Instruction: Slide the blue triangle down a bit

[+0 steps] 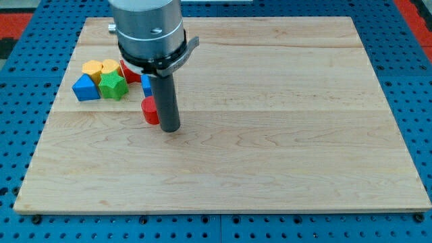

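Note:
The blue triangle lies near the board's left edge, at the left end of a cluster of blocks. My tip rests on the board well to the right of it and slightly lower. The tip touches or nearly touches the right side of a red round block. The rod and arm body hide part of a blue block just above the red one.
A green star block sits against the blue triangle's right. A yellow block and a second yellow block lie above them. A red block is partly hidden under the arm. The wooden board sits on a blue pegboard.

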Available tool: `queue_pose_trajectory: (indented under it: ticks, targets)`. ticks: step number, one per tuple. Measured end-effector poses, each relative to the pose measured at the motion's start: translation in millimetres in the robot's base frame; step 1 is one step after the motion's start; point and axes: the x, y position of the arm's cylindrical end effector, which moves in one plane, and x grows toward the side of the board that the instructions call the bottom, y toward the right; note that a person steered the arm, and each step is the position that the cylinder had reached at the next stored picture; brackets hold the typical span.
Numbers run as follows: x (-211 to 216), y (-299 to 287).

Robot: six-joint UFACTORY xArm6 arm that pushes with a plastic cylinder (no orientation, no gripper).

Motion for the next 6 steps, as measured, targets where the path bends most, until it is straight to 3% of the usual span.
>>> queue_pose_trajectory:
  ticks: [2, 3, 4, 5, 6]
  targets:
    - [-46.6, -68.3]
    - [-24.8, -76.3]
    - [-15.2, -197.3]
    - [-38.5, -218.8]
    - [-86.5, -175.8]
